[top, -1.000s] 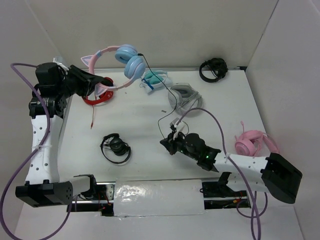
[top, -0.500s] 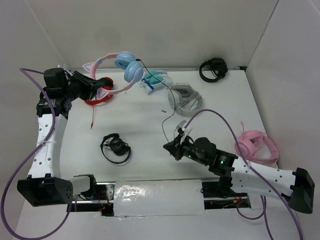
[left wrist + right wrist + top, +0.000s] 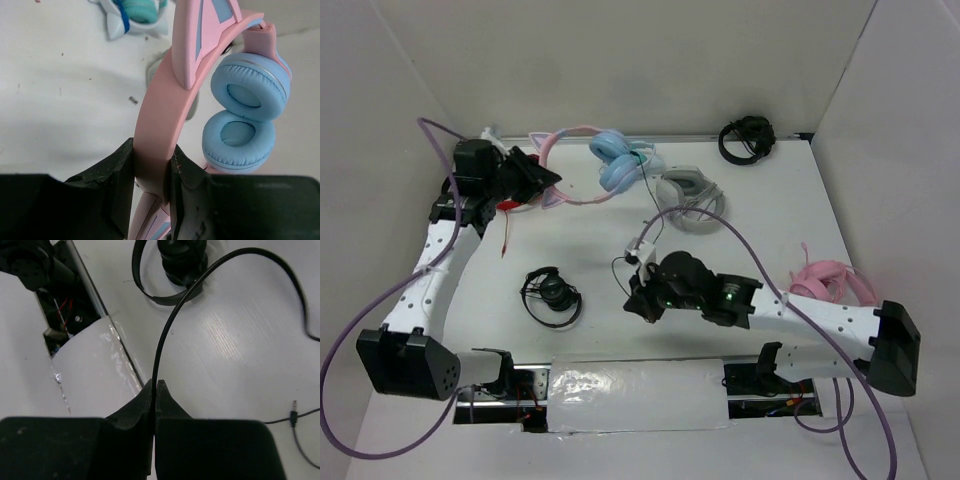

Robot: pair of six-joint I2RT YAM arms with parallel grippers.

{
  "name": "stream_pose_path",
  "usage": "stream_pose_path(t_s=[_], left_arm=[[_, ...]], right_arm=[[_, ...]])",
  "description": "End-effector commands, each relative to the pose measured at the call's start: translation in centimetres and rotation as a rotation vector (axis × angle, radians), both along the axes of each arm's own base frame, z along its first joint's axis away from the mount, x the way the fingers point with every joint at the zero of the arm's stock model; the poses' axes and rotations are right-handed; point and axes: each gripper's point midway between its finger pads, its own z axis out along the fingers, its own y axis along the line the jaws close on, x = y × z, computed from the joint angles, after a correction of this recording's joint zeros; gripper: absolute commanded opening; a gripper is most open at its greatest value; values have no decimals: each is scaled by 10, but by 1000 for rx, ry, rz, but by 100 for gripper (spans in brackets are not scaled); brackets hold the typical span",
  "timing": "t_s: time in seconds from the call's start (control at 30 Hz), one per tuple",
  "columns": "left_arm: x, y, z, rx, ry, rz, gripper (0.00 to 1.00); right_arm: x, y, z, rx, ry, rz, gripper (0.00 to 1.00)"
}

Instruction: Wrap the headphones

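The left gripper's (image 3: 152,172) two fingers (image 3: 120,175) are clamped on the pink headband (image 3: 157,105) of the headphones (image 3: 617,166), one pad on each narrow edge of the band, with no gap showing. From the grip the band rises away from the wrist camera, past a pink cat ear (image 3: 192,45) with a blue inner face, and curves to the two light blue ear cups (image 3: 247,95), which sit side by side with their cushions touching. In the overhead view this gripper (image 3: 544,180) is at the far left of the table (image 3: 590,240), and the ear cups lie to its right near the back wall, just beside the grey headphones (image 3: 688,194). Whether the cups rest on the table cannot be told. A red headset (image 3: 507,204) shows partly under the left gripper.

The right gripper (image 3: 155,386) is closed tight on the thin black cable (image 3: 172,320), which leaves the fingertips and arcs up and to the right over the table. Seen from above, this gripper (image 3: 638,300) is near the table's middle, well apart from the ear cups, with the cable running between them. A small black headset (image 3: 552,296) lies to its left. A jack plug (image 3: 294,404) lies on the table to the right.
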Motion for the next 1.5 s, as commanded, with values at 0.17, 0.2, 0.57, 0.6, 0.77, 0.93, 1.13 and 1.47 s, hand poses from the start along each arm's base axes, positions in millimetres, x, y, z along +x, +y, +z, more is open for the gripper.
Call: stream_pose_path(t_s=[0.17,0.2,0.57,0.6,0.77,0.93,1.13,1.47], left_arm=[[21,-31,-50,320,-41,-72,0],[19,-38,-55,356,-48,-91,0],[-41,-105,-83,545,-362,-487,0],[-51,-112,-85,547,-387,-541,0],[-117,-153,-57,498,-677,-803,0],[-166,-165,-36,485,-890,-922,0],[-209,-155,-11,410,-1036,-960,0],[-225,-150,15,327,-1037,-946,0]], right_arm=[[5,18,86,-96,-88,138,0],[8,15,101,-81,-132,148,0],[97,-81,225,43,-521,-55,0],[102,-85,228,41,-532,-64,0],[136,-92,226,3,-531,-28,0],[186,-114,209,-50,-489,-105,0],[212,-141,196,18,-485,-204,0],[214,-159,159,160,-415,-352,0]])
